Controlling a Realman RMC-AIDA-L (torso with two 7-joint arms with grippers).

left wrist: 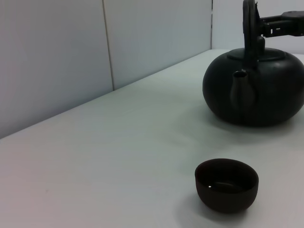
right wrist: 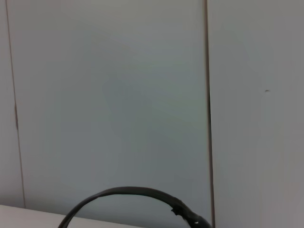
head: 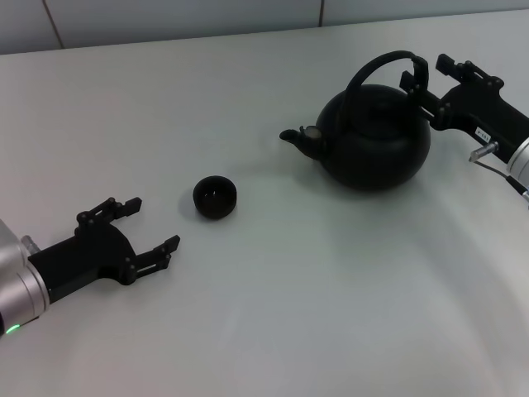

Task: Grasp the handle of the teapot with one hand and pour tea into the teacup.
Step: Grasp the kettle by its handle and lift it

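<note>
On the far right of the white table (head: 273,331) you've got the teapot (head: 376,141) standing upright, spout pointing left toward the teacup (head: 215,197). Your right gripper (head: 423,83) is at the thick right end of the handle (head: 382,64), one finger on each side of it; can't tell whether they actually clamp it. The teacup sits upright and apart from the pot, left and nearer. Your left gripper (head: 149,225) rests at the near left, fingers spread wide, holding nothing, just short of the cup.
</note>
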